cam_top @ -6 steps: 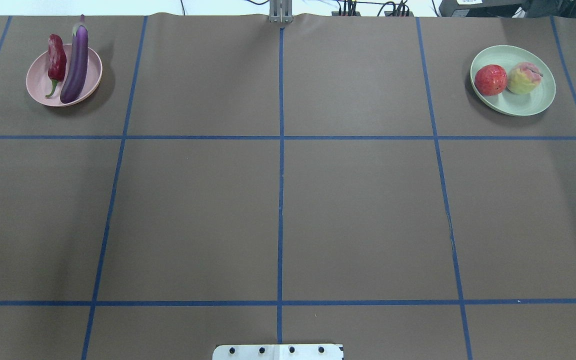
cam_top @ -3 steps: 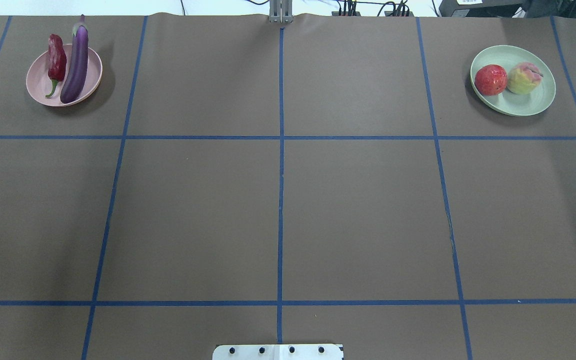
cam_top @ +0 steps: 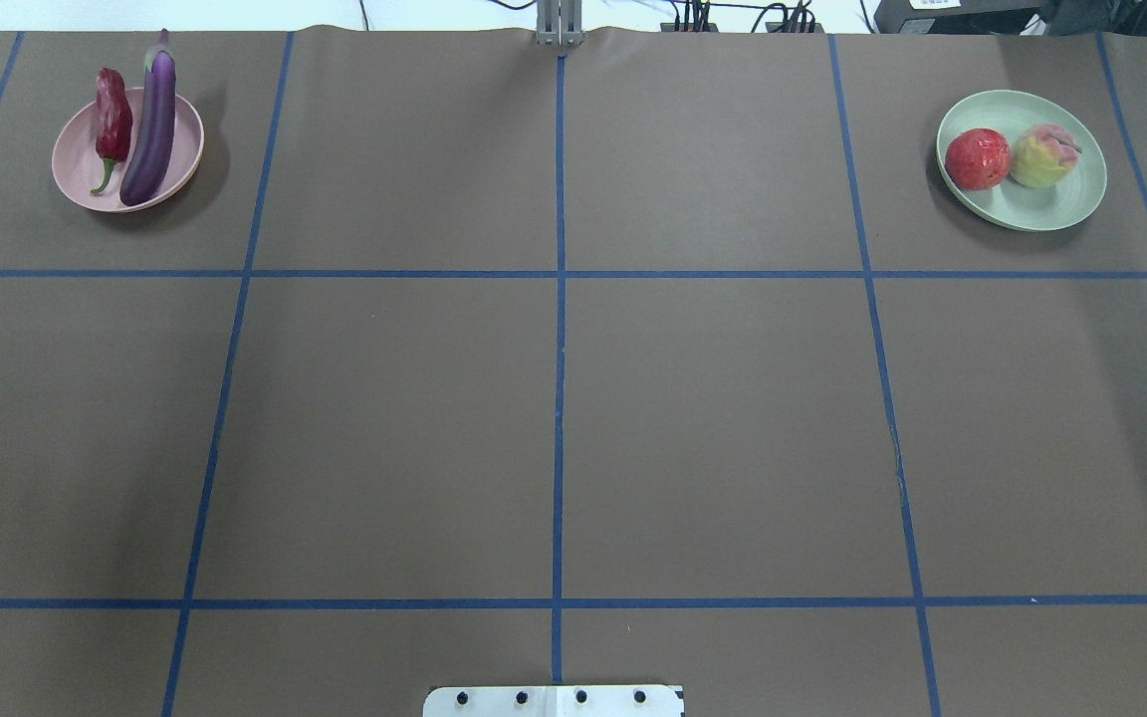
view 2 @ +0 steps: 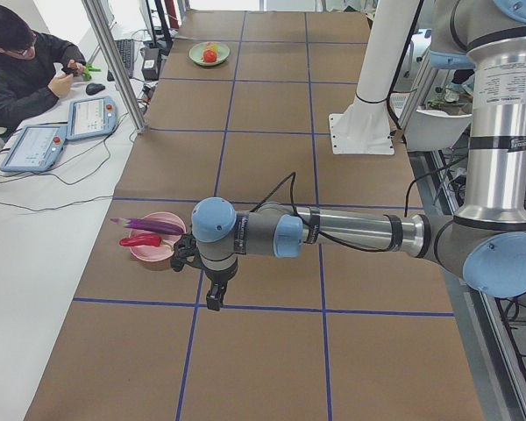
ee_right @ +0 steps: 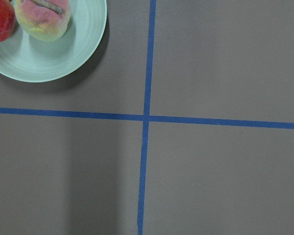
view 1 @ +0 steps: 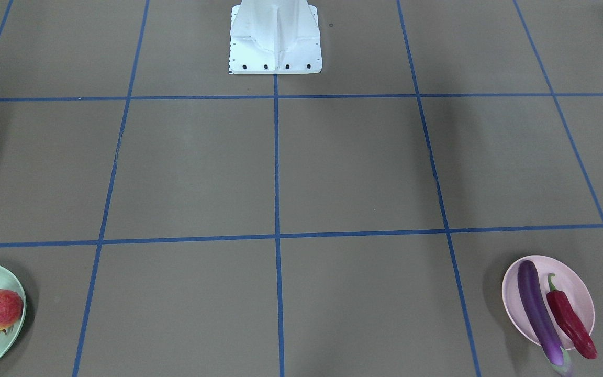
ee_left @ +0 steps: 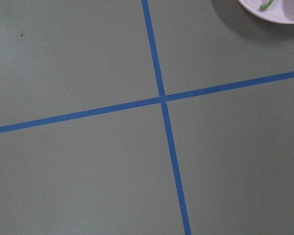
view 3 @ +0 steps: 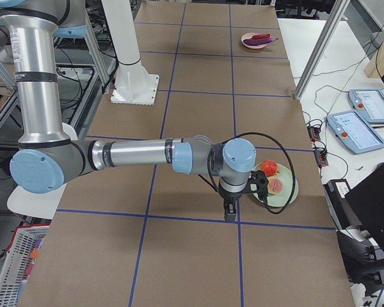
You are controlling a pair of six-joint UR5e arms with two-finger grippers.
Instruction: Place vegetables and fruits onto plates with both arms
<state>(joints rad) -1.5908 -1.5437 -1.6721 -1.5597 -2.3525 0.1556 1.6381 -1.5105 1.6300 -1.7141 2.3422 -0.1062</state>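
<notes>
Evidently placing is being finished, pink plate (cam_top: 183,139) and green plate (cam_top: 1032,206) full, parking due; left gripper (view 2: 213,301), right gripper (view 3: 231,213) openness cannot be told.

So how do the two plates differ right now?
The pink plate sits on the robot's left, the mint green plate on its right. The pink plate holds an eggplant and chili pepper, both overhanging its rim; the mint green plate holds a pomegranate and peach, inside its rim. Both are round and plain.

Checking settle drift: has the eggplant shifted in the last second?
No. The eggplant keeps its spot on the pink plate, same gap to the blue tape line on its right, overhead view.
</notes>
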